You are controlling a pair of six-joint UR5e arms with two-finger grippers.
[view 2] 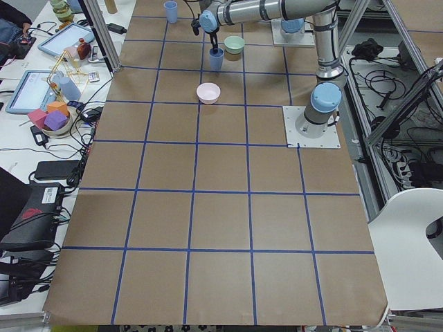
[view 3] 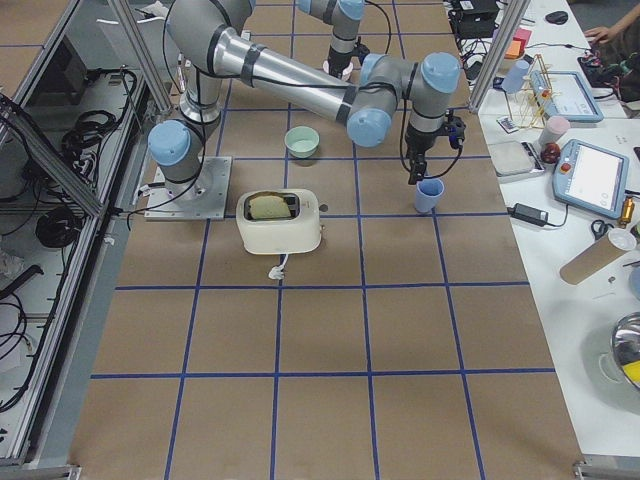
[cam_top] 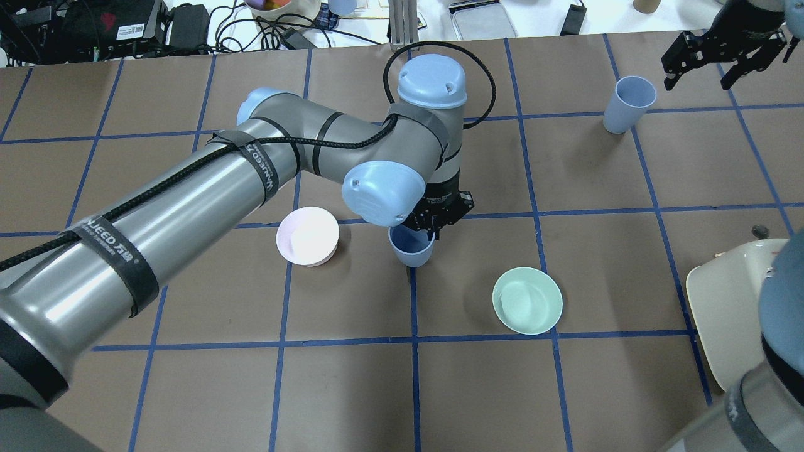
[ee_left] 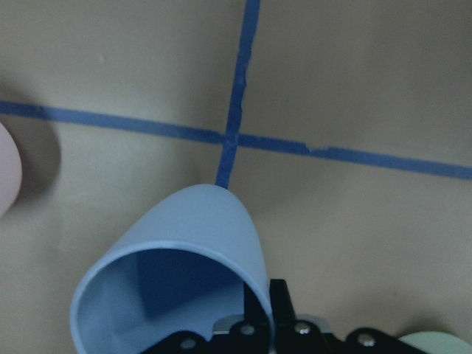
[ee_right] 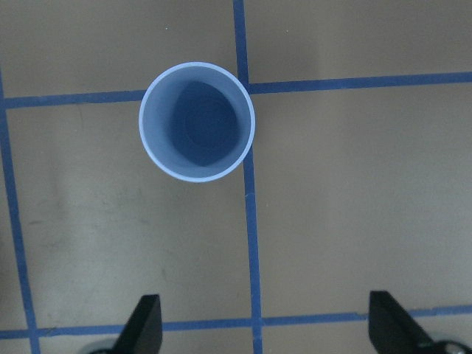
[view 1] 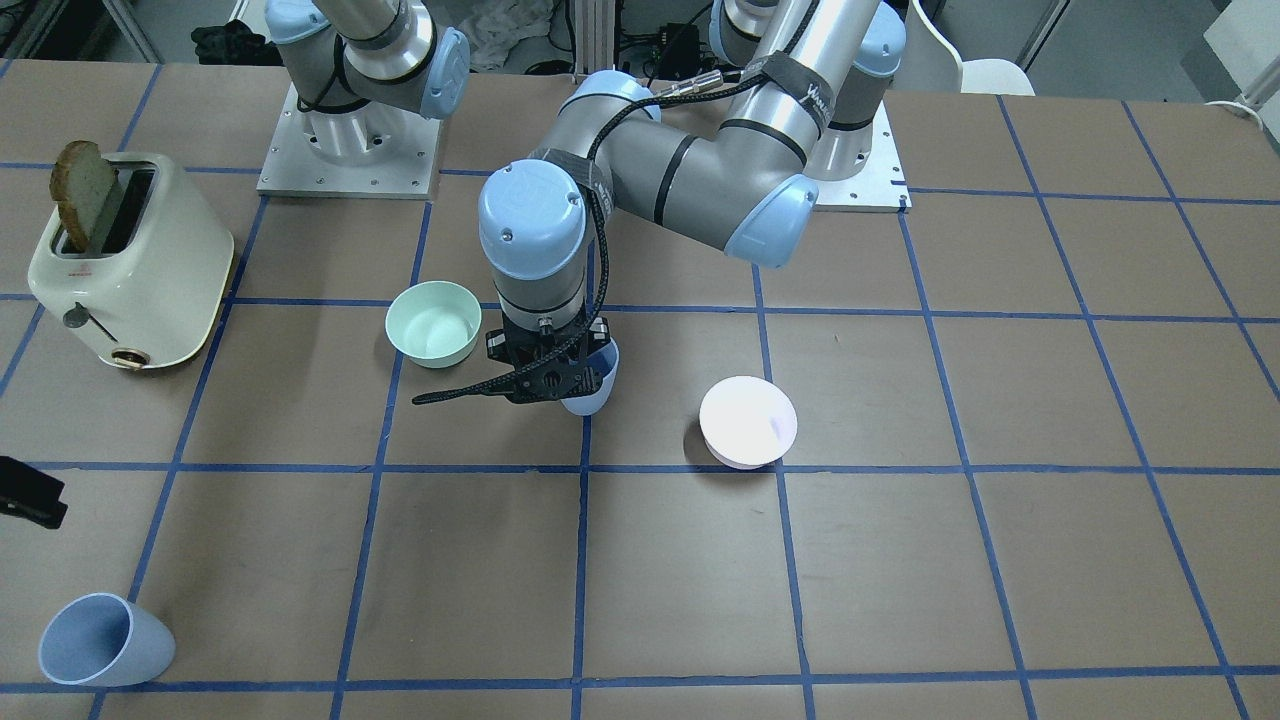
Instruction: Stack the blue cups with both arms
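Note:
One blue cup (cam_top: 411, 246) is near the table's middle, held by my left gripper (cam_top: 432, 231), which is shut on its rim wall; the left wrist view shows the cup (ee_left: 173, 273) tilted with a finger (ee_left: 279, 306) at its rim. It also shows in the front view (view 1: 598, 385). The second blue cup (cam_top: 628, 103) stands upright at the far right. My right gripper (cam_top: 697, 78) is open and hovers above and beside it. In the right wrist view the cup (ee_right: 197, 122) lies ahead of the spread fingers (ee_right: 144, 324), not between them.
A mint-green bowl (cam_top: 527, 300) sits right of the held cup and a pale pink bowl (cam_top: 308, 235) sits left of it. A cream toaster (view 1: 130, 265) with a bread slice stands at the table's right side. Blue tape lines grid the brown table.

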